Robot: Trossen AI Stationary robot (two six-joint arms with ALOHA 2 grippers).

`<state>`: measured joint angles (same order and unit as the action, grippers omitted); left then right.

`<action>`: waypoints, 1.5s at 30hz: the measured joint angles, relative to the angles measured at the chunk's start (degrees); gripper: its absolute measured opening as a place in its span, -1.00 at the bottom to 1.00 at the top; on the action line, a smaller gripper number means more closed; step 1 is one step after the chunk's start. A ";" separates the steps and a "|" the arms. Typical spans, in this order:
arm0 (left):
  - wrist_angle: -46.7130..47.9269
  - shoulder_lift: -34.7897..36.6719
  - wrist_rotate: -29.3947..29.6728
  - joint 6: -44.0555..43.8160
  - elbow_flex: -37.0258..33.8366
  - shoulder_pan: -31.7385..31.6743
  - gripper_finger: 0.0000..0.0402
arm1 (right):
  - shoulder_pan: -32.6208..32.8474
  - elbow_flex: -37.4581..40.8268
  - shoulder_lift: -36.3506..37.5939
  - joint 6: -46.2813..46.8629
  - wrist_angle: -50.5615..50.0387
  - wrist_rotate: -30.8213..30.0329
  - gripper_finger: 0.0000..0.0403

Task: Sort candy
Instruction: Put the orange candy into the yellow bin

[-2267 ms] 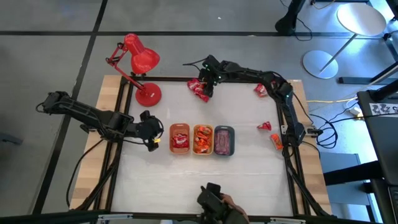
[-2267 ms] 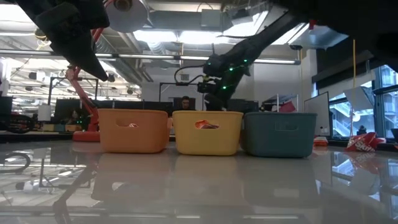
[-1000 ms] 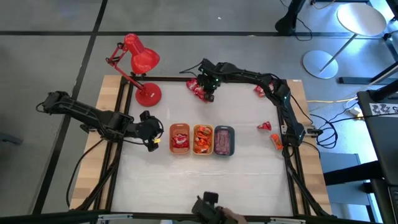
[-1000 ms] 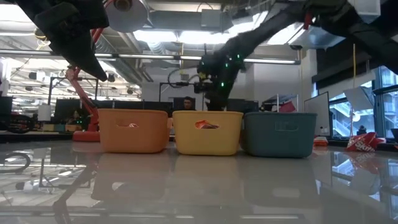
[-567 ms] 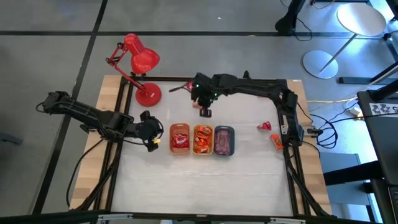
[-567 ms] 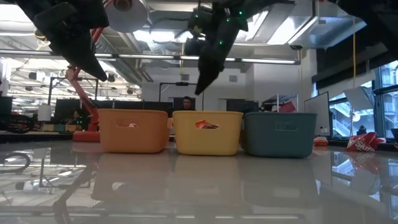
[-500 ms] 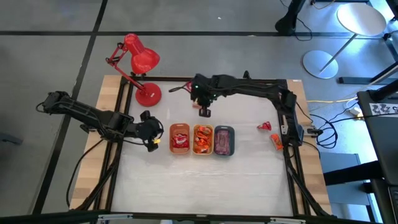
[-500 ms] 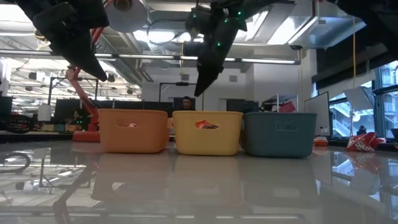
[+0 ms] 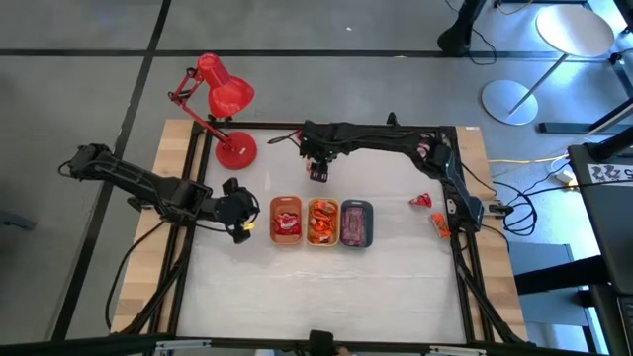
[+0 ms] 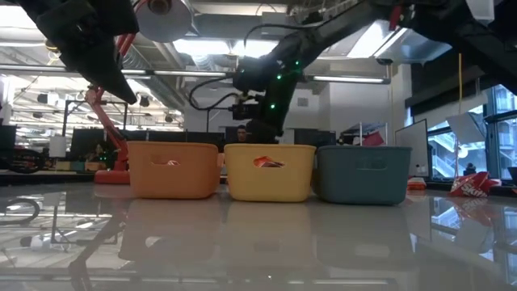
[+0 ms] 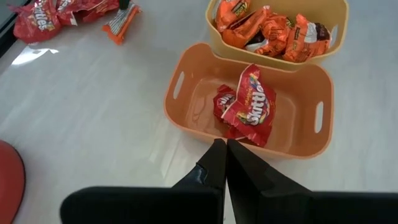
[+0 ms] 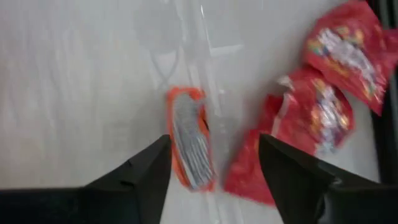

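Observation:
The candy lies in three trays at mid-table: orange tray [image 9: 286,221], yellow tray [image 9: 322,221], grey tray [image 9: 356,222]. My right gripper [image 9: 317,170] [image 12: 214,142] hangs open just beyond the yellow tray. A small orange-and-silver candy [image 12: 189,146] [image 11: 121,25] lies flat on the table between its fingers. Red candy packets [image 12: 348,50] lie beside it toward the far edge. My left gripper [image 9: 242,222] [image 11: 224,146] is shut and holds nothing, hovering by the orange tray's left side.
A red desk lamp [image 9: 223,99] stands at the far left corner. Loose candies [image 9: 420,201] [image 9: 438,225] lie near the right edge. The orange tray holds red packets [image 11: 249,102], the yellow one orange packets [image 11: 273,28]. The table's near half is bare.
My right gripper has swung from the pile at the far edge toward the trays with a small candy at its tip, then shifted a little toward the left edge. That candy now lies on the table between its spread fingers.

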<state>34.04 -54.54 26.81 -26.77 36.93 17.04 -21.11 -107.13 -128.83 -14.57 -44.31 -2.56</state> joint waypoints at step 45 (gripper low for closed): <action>2.14 -0.01 0.00 0.22 -0.02 0.17 -0.98 | 23.67 0.42 14.24 16.90 -18.10 -1.71 -0.99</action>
<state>36.18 -54.54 26.81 -26.55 36.91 17.21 2.56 -106.71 -114.58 2.33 -62.41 -4.27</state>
